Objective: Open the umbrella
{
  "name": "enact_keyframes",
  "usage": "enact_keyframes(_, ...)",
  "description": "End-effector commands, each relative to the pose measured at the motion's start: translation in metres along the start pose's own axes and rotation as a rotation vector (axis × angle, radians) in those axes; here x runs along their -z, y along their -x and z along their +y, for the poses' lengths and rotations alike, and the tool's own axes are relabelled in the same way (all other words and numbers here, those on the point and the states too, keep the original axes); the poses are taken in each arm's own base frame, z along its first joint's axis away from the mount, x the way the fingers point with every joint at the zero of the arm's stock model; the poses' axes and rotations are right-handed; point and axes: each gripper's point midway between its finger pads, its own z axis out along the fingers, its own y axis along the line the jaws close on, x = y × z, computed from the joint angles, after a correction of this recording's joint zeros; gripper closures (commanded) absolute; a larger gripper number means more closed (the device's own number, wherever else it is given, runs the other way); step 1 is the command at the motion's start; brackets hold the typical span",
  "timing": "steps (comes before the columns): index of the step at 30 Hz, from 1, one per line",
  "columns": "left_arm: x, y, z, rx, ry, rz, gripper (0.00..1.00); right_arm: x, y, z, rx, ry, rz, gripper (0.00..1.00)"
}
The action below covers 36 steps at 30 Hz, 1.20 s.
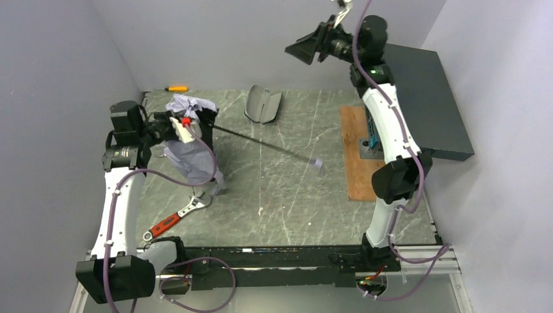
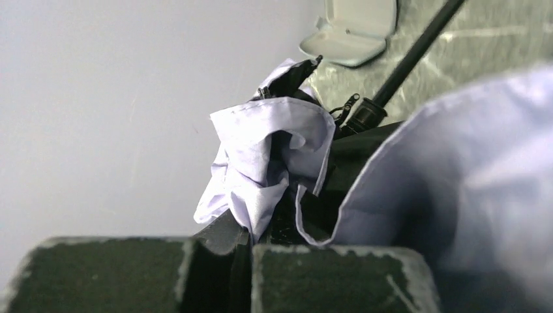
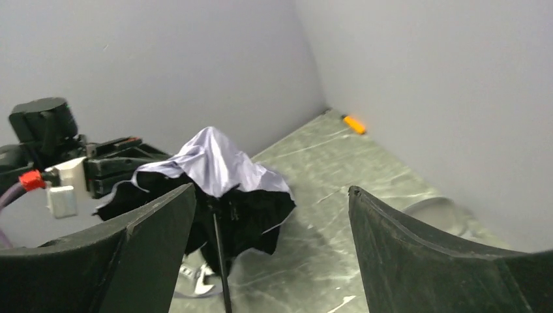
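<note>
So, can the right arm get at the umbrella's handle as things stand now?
Probably yes. The handle hangs in the air at the shaft's free end, on the right arm's side, with nothing over it. The right claw is open but raised high, so it must descend.

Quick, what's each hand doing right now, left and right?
Left hand: closed, gripping the umbrella by its canopy.
Right hand: open, holding nothing.
</note>
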Motion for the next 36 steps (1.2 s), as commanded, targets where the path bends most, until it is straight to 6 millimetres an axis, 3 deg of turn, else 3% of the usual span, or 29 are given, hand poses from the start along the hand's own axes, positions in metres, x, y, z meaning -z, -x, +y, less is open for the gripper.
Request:
enact_keyframes(1, 0.013, 0.051, 0.039, 0.259, 0.068, -0.243, 1.00, 0.022, 0.044, 0.019, 0.144, -0.075, -0.116, 0.12)
enact_keyframes(4, 0.016, 0.054, 0.056, 0.317, 0.106, -0.266, 1.00, 0.029, 0.009, 0.009, 0.133, -0.094, -0.019, 0.12)
enact_keyframes(6, 0.018, 0.051, 0.070, 0.364, 0.144, -0.266, 1.00, 0.039, -0.008, 0.013, 0.124, -0.117, 0.011, 0.06)
enact_keyframes(7, 0.019, 0.047, 0.077, 0.402, 0.166, -0.261, 1.00, 0.045, -0.010, 0.017, 0.144, -0.131, 0.005, 0.01)
enact_keyframes(12, 0.027, 0.023, 0.109, 0.616, 0.296, -0.213, 1.00, 0.072, 0.011, 0.059, 0.343, -0.188, -0.172, 0.02)
enact_keyframes(15, 0.033, 0.029, 0.118, 0.724, 0.313, -0.267, 1.00, 0.069, 0.001, 0.062, 0.366, -0.210, -0.157, 0.04)
enact_keyframes(18, 0.038, 0.040, 0.126, 0.762, 0.326, -0.322, 1.00, 0.065, -0.009, 0.048, 0.269, -0.260, -0.137, 0.09)
enact_keyframes(20, 0.035, 0.036, 0.124, 0.805, 0.315, -0.304, 1.00, 0.064, -0.002, 0.052, 0.298, -0.289, -0.180, 0.07)
enact_keyframes(23, 0.033, 0.023, 0.124, 0.816, 0.345, -0.252, 1.00, 0.068, 0.046, 0.082, 0.417, -0.272, -0.368, 0.01)
enact_keyframes(27, 0.028, 0.021, 0.112, 0.832, 0.312, -0.221, 1.00, 0.041, 0.089, 0.128, 0.527, -0.123, -0.426, 0.00)
enact_keyframes(29, 0.023, 0.022, 0.105, 0.824, 0.301, -0.210, 1.00, 0.030, 0.104, 0.141, 0.542, -0.072, -0.459, 0.00)
enact_keyframes(33, 0.011, 0.019, 0.098, 0.861, 0.278, -0.156, 1.00, 0.006, 0.112, 0.150, 0.551, -0.015, -0.441, 0.00)
enact_keyframes(36, 0.009, 0.014, 0.099, 0.928, 0.303, -0.140, 1.00, -0.001, 0.108, 0.154, 0.492, 0.014, -0.428, 0.00)
